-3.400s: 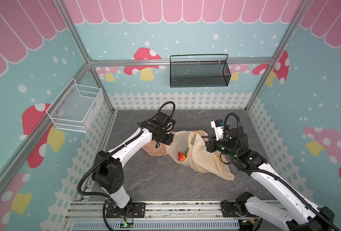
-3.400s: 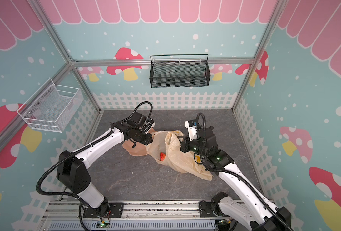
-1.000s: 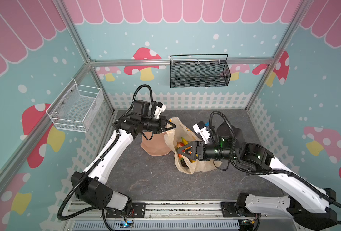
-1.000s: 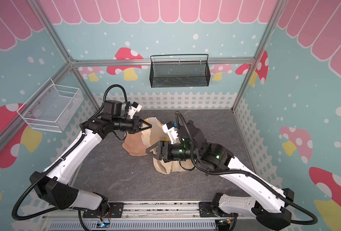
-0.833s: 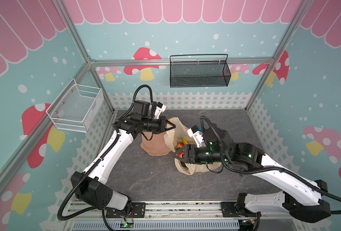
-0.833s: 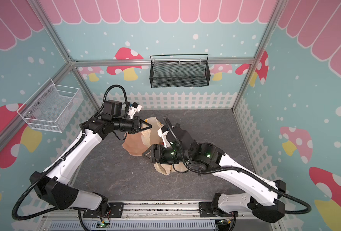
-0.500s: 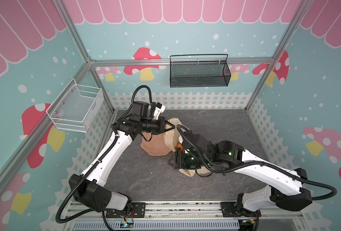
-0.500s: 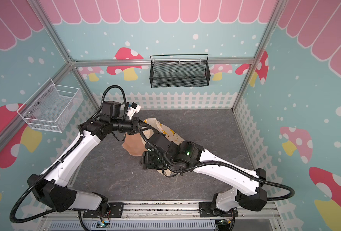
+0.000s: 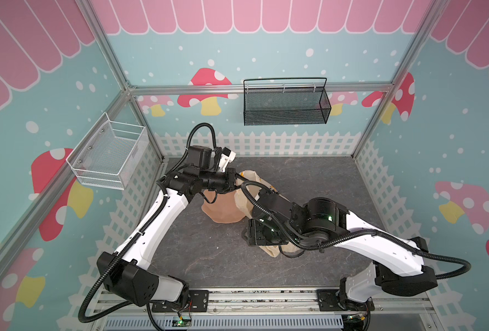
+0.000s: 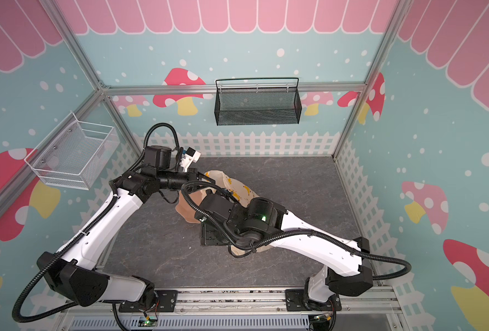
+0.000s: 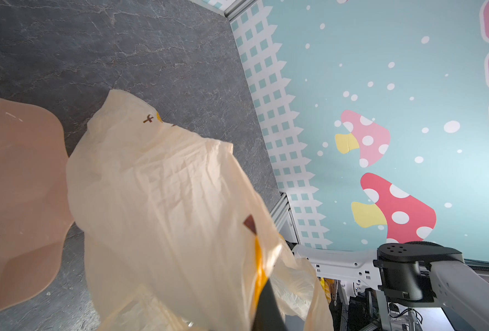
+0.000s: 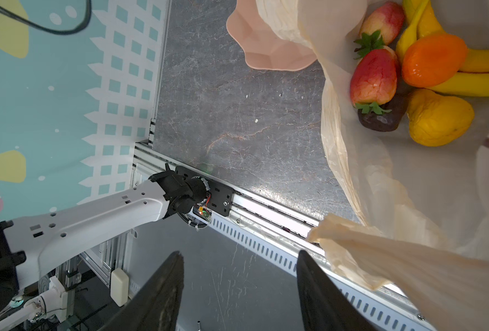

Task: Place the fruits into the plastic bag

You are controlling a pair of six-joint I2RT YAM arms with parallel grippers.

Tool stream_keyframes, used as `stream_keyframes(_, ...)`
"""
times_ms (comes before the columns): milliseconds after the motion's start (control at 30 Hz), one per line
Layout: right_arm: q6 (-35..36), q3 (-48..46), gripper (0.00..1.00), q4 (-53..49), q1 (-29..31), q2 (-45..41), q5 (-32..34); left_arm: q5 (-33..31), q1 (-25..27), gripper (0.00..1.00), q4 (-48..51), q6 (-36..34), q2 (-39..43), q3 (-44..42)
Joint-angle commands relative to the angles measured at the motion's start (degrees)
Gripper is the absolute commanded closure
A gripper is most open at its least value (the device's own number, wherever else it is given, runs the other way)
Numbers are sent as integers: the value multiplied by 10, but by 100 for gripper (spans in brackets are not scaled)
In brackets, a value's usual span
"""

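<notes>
A dark grey, stone-patterned surface (image 9: 209, 258) fills the floor of a booth whose teal walls are printed with mushrooms, white dots and a white picket fence, with pink scallops along the top. A black mesh basket (image 9: 286, 106) hangs on the back wall and a white wire basket (image 9: 108, 157) on the left wall. An aluminium rail (image 9: 266, 298) runs along the front edge, where both arms are mounted. Near the middle of the surface sits a pink wavy-edged dish (image 9: 223, 210), and just beside it, touching its edge, is the plastic bag (image 10: 232, 183). In both top views the right arm (image 9: 323, 220) and its black hose cross over the bag and hide its mouth. The right wrist view shows the fruits (image 12: 415, 71) lying together inside the bag's gaping mouth: an orange (image 12: 433, 60), a red strawberry (image 12: 373, 77), bananas (image 12: 481, 83) and a yellowish piece (image 12: 438, 120). The left pincer (image 9: 235, 183) is closed on the bag's upper edge and holds it lifted, the film draping down from it. The right pincer (image 12: 237, 286) has its jaws apart with nothing between them, and a fold of the bag lies just beside one finger (image 12: 317, 295).
</notes>
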State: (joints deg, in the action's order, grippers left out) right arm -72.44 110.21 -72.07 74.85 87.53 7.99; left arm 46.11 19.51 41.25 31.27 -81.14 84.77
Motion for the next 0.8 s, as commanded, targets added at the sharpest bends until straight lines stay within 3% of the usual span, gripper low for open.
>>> stream_keyframes(0, -30, -30, 36, -36, 6, -28, 6, 5, -4, 100, -8, -3, 13, -7)
stream_keyframes(300, -42, -116, 36, -36, 6, -88, 6, 7, -6, 100, -8, -4, 12, -5)
stream_keyframes(600, -2, -90, 33, -32, -2, -35, 24, 11, -5, 100, -8, -4, 9, -4)
stream_keyframes(767, 0, -135, 33, -8, -21, -43, 25, 11, -6, 100, -8, -5, 11, -4)
